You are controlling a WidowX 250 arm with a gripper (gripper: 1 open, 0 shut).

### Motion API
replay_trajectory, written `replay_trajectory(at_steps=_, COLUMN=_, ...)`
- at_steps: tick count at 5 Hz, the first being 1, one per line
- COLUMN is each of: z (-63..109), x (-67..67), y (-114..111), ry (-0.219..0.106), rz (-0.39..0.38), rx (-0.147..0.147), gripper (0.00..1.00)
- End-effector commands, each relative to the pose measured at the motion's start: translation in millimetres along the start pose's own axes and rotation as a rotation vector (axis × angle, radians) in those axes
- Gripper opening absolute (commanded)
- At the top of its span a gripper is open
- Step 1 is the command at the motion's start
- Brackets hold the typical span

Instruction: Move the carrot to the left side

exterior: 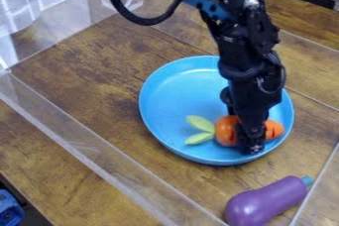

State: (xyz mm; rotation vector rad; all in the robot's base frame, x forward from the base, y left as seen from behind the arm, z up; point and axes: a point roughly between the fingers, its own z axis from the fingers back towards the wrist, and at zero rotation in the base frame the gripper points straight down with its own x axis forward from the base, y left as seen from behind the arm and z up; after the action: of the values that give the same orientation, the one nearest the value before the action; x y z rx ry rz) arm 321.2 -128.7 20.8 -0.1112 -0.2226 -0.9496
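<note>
Gripper [248, 137] clamped on the carrot [233, 129], pointing steeply down inside the blue plate [169, 96] at its right near portion, on the wooden table [79, 61], purple eggplant [269, 200] lying nearer, right.

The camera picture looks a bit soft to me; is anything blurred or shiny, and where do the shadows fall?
In the camera view, everything is low-resolution and slightly soft; the carrot shows little groove detail. The blue plate casts only a faint shadow on the wooden table, so the lighting is diffuse. The clear plastic wall catches pale reflections, and the eggplant has a dull highlight.
</note>
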Motion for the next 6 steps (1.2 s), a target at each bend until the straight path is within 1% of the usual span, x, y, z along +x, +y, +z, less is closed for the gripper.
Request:
replay_trajectory(at_steps=1, z=-4.7, x=-11.1, y=-18.8, ry=0.043, rz=0.019, rx=-0.052, gripper=0.00)
replay_trajectory(at_steps=3, z=-0.2, x=-12.8, y=-24.9, ry=0.048, rz=0.053, rx=-0.076, gripper=0.00)
replay_trajectory(at_steps=6, z=0.7, x=-10.4, y=-25.9, ry=0.043, rz=0.069, rx=-0.098, gripper=0.00)
